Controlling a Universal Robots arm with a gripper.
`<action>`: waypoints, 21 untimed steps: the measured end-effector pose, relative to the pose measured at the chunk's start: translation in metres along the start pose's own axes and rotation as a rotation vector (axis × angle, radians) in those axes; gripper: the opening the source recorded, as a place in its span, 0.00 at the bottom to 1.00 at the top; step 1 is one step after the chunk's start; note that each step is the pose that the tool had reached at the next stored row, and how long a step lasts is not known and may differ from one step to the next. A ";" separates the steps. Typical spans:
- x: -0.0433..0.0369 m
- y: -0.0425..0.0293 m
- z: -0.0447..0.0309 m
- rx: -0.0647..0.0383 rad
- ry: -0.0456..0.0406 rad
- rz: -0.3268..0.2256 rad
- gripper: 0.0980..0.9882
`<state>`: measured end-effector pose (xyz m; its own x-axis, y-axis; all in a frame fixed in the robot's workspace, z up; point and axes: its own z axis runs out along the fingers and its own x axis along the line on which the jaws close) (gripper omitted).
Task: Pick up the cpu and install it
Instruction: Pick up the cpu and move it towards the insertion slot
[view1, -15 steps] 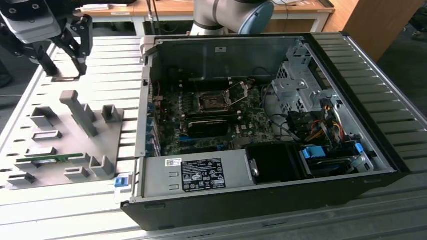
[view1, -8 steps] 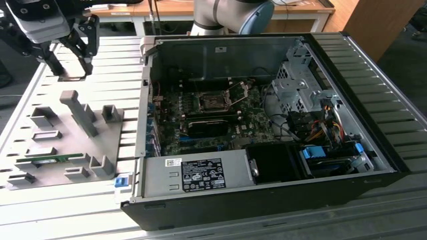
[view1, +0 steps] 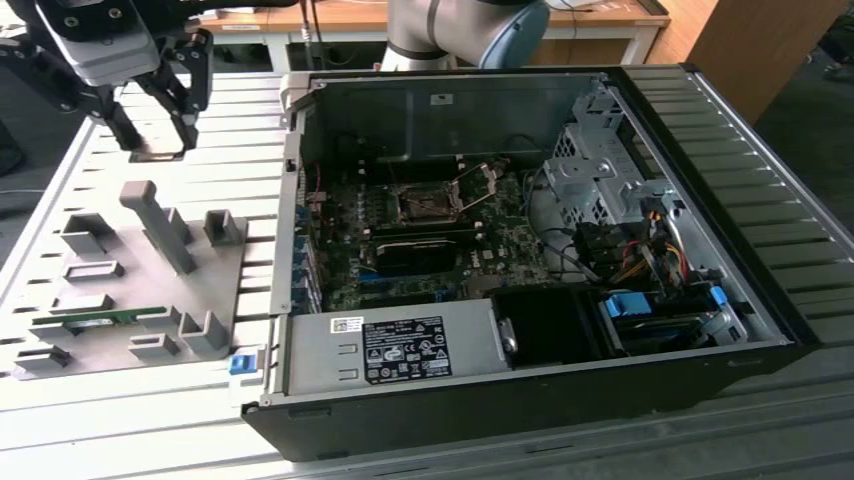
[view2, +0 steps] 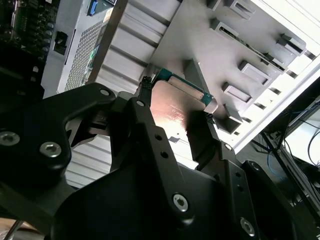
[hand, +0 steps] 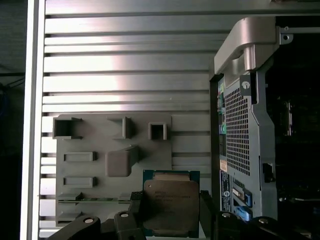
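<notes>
Hand raised above ribbed tabletop, at exterior view's left of open computer case, fingers pinching cpu. Second wrist view: cpu clamped by opposite edges (shiny top showing). First wrist view: cpu in front of grey fixture plate.

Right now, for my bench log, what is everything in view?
slatted aluminium table: one, silver, under everything.
open black metal computer case: one, black, on the table, exterior view's right.
flat grey fixture plate: one, grey, on the table, exterior view's left.
green motherboard: one, green, inside the case.
boxy silver power supply: one, silver, inside the case, toward the plate.
grey plastic fixture blocks: several, grey, on the plate.
long narrow green memory stick: one, green, on the plate.
small square cpu with shiny metal top: one, silver with green rim, in the pincer.
black pincer: one, black, shut on the cpu.
</notes>
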<state>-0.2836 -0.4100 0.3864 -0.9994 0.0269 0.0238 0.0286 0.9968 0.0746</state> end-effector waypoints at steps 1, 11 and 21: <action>-0.0015 0.0001 0.0000 0.000 0.0000 0.000 0.49; -0.0162 0.0011 0.0001 0.000 0.0000 0.000 0.49; -0.0300 0.0023 0.0001 0.000 -0.0001 0.000 0.49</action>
<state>-0.2535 -0.4085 0.3858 -0.9994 0.0269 0.0237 0.0286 0.9968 0.0750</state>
